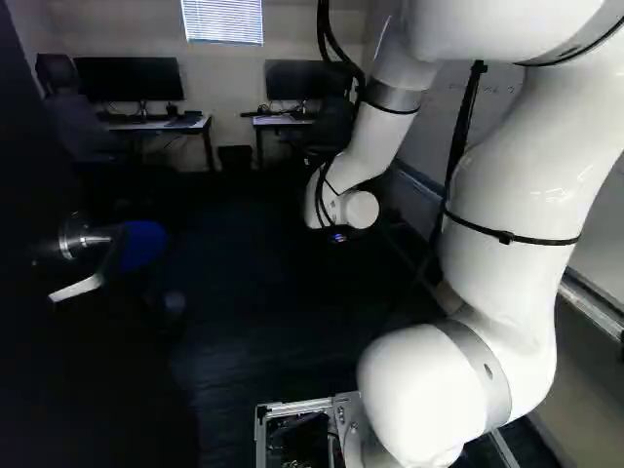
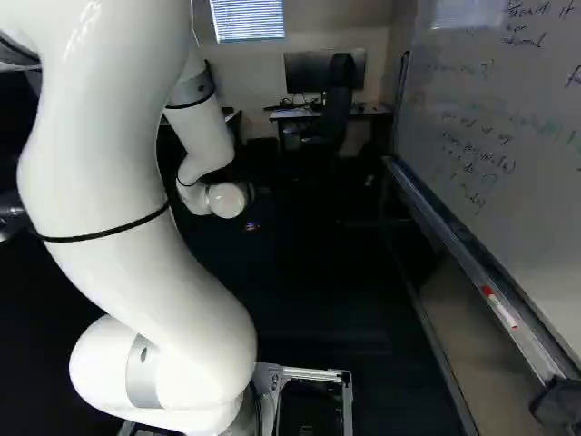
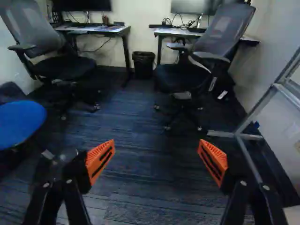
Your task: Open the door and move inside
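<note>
Door: dark, at the left of your left base view; it looks swung open, giving you a way in.
Claw: spread, gripping nothing, as driving inside probably needs no grip.
Handle: clear of the claw, likely because the opening is done.
Arm: stretched ahead, so mind the chairs.

Dark door, silver handle, streaked blue carpet

Dim light; bright blinds; deep shadows (faint whiteboard glare)
</note>
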Tool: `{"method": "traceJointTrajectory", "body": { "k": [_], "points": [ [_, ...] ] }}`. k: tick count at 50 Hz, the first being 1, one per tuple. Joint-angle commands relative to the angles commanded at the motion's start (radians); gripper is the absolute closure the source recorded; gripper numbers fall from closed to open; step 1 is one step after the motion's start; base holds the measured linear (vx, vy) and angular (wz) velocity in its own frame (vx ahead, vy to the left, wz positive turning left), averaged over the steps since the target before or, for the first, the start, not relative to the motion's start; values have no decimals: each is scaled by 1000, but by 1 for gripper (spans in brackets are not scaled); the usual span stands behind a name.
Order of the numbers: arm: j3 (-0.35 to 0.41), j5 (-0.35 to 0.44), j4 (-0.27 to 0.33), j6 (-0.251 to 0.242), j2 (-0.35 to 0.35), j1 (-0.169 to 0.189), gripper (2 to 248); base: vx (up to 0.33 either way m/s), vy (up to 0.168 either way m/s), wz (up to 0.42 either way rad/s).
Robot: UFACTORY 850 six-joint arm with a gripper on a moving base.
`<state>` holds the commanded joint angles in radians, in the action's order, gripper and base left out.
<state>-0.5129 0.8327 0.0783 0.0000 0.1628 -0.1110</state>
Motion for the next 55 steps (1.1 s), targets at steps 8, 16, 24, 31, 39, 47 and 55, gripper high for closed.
{"method": "traceJointTrajectory", "body": {
  "k": [8,16,24,31,39,47,55],
  "points": [
    [0,0,0,0,0,0,3,249,9,-10],
    [0,0,0,0,0,0,3,239,10,-6],
    [0,0,0,0,0,0,3,191,6,-6],
    [0,0,0,0,0,0,3,117,7,-1],
    [0,0,0,0,0,0,3,13,0,1],
    [0,0,0,0,0,0,3,-17,-3,-2],
    [1,0,0,0,-1,0,3,0,0,0]
  ]
}}
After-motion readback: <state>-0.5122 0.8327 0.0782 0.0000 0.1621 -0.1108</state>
